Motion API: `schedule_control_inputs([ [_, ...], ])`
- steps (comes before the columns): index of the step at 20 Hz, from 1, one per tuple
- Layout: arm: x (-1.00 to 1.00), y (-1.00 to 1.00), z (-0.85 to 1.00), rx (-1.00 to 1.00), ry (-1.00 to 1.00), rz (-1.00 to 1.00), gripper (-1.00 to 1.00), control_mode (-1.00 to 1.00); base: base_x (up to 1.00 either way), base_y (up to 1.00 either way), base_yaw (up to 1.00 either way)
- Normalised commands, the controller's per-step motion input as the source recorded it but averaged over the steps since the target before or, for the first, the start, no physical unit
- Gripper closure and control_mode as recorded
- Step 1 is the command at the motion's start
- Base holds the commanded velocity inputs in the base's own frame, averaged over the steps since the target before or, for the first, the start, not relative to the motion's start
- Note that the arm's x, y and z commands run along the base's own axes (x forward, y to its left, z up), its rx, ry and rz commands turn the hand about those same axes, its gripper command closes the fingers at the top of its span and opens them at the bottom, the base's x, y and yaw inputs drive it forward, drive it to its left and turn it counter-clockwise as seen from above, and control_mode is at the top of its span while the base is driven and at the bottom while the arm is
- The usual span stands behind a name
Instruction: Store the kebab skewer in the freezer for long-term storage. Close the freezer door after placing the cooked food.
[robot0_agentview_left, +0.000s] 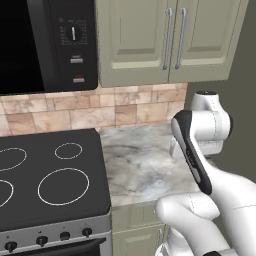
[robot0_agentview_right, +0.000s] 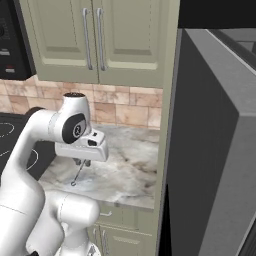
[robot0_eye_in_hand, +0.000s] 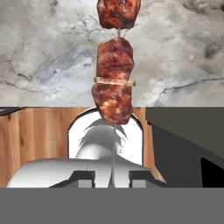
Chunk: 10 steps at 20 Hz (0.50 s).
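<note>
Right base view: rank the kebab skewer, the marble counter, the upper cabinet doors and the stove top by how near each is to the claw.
1. The kebab skewer, held in the claw and slanting through it.
2. The marble counter, directly under the skewer tip.
3. The stove top, to the left behind the arm.
4. The upper cabinet doors, high on the wall above.

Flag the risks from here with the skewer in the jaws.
1. The gripper pinches only the thin bare rod of the kebab skewer; the meat end could swing or slip in transit.
2. The dangling skewer tip hangs just above the marble counter and could snag.
3. The cabinet side panel stands between arm and freezer.
</note>
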Motion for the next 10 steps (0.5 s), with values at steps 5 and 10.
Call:
schedule_control_inputs([
  [5,-0.39,0.0,0.0,0.0,0.0,0.0,1.0,-1.0,0.0,0.0,0.0],
  [10,-0.37,0.0,0.0,0.0,-0.01,0.0,1.0,-1.0,0.0,0.0,0.0],
])
